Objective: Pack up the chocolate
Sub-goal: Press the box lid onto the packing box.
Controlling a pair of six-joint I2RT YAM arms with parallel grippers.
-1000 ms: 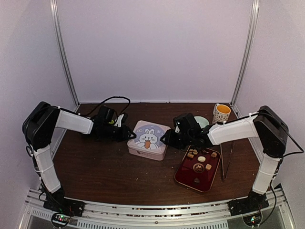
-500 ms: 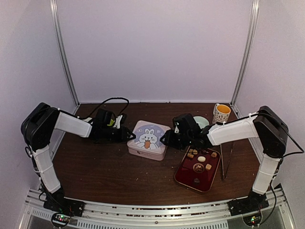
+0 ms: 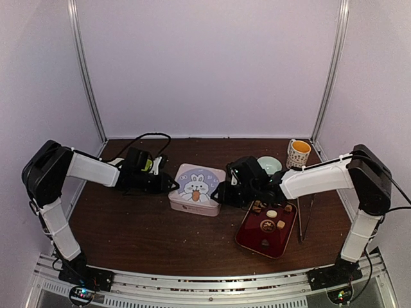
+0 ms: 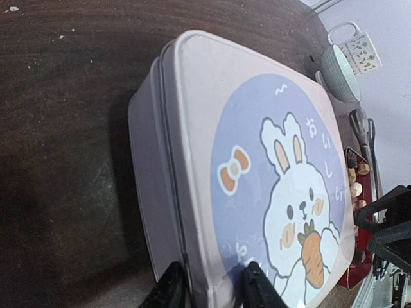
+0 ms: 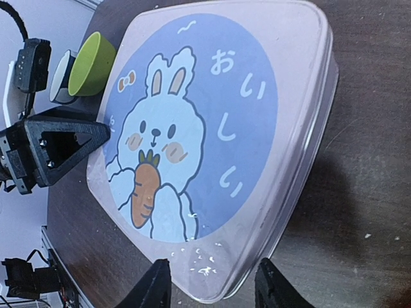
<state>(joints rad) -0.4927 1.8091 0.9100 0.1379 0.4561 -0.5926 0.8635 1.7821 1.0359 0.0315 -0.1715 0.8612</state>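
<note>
Chocolate [image 3: 271, 213]: small bite-sized pieces lying loose on a red tray [image 3: 252, 233], right side of the table [image 3: 141, 224], just in front of the right arm. From above I make out six: one cream-white oval, three tan blocks and two dark brown, one of them round with a pale ring. The tray's far end sits close under the arm, so the count is unsure there. One tin [image 3: 194, 189], pale pink, lid on, with a bunny holding a carrot printed on the lid. It lies mid-table, just left of the tray and not touching it. Left gripper [image 4: 212, 287]: fingers closed on the tin's left edge, one on the lid top, one at the lid's rim. Right gripper [image 5: 213, 282]: fingertips straddle the tin's right edge; I cannot tell whether they press it. Behind the tray: one bowl [image 3: 271, 164] and one spotted mug [image 3: 298, 153], yellow inside. One pair of tongs [image 3: 306, 215] lies along the tray's right side. One green cup [image 5: 95, 61] stands beyond the left gripper.
</note>
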